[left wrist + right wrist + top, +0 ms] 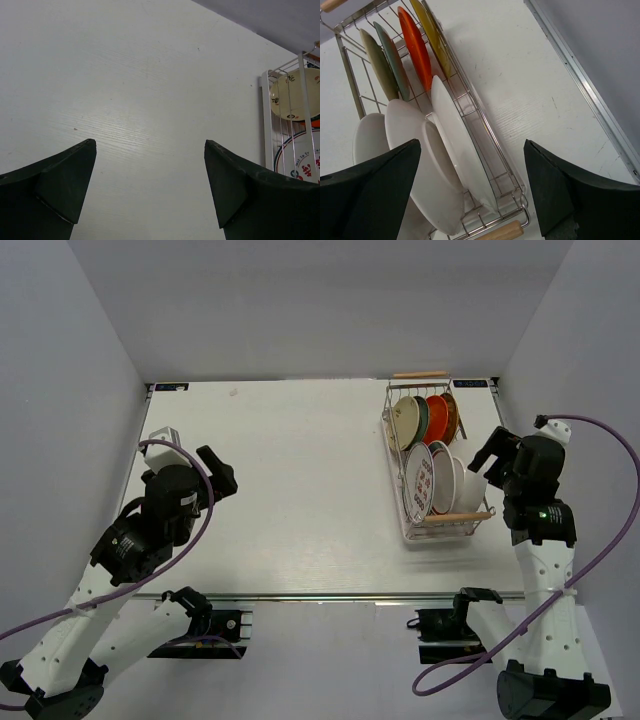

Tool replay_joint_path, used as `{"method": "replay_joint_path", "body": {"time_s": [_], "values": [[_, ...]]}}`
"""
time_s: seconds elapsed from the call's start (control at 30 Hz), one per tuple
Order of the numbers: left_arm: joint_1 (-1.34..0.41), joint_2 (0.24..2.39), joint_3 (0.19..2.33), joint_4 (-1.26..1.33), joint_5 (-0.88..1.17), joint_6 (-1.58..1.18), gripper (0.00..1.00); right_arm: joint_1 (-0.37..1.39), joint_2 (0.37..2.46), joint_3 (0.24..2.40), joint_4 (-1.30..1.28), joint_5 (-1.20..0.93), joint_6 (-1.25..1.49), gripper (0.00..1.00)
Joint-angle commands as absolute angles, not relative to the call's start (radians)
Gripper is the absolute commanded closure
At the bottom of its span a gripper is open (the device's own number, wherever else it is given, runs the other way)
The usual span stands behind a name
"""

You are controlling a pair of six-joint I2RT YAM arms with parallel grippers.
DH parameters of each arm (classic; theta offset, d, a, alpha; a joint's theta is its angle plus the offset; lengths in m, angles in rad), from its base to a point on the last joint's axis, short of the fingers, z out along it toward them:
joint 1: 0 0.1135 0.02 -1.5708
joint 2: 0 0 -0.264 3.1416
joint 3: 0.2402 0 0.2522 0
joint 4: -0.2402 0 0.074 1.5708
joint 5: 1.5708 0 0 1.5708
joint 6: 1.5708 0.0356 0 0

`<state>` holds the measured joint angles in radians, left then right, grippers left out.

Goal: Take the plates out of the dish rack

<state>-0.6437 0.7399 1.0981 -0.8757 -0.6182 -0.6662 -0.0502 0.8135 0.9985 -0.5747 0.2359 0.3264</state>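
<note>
Right wrist view: right gripper (471, 145), jaws spread wide, hovers beside the dish rack (502, 233) at the table's (125, 75) far right. It is probably lining up on the white plates (456, 131), which stand on edge between the wires. Left gripper (150, 142), likewise parted, idles well apart.

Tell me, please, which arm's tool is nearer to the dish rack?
The right. The right tool hovers open just beside the dish rack, on its right side; the left tool, also open, is far across the table to the rack's left.
</note>
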Motion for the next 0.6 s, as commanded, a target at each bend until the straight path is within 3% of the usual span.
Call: {"method": "replay_joint_path", "body": {"time_s": [0.0,0.27,0.4,0.57], "values": [[-0.647,0.744,1.094,-0.900,-0.640,-0.698,0.02,-0.048,0.821,1.008,-0.552,0.238,0.327,0.11],[-0.647,0.749,1.089,-0.882,-0.627,-0.692,0.02,-0.048,0.767,0.982,-0.477,0.098,0.261,0.11],[-0.637,0.765,1.075,-0.867,-0.603,-0.709,0.02,-0.045,0.756,1.024,-0.417,-0.162,0.190,0.11],[-0.637,0.808,1.055,-0.839,-0.592,-0.712,0.02,-0.011,0.955,1.170,-0.515,-0.429,0.166,0.11]]}}
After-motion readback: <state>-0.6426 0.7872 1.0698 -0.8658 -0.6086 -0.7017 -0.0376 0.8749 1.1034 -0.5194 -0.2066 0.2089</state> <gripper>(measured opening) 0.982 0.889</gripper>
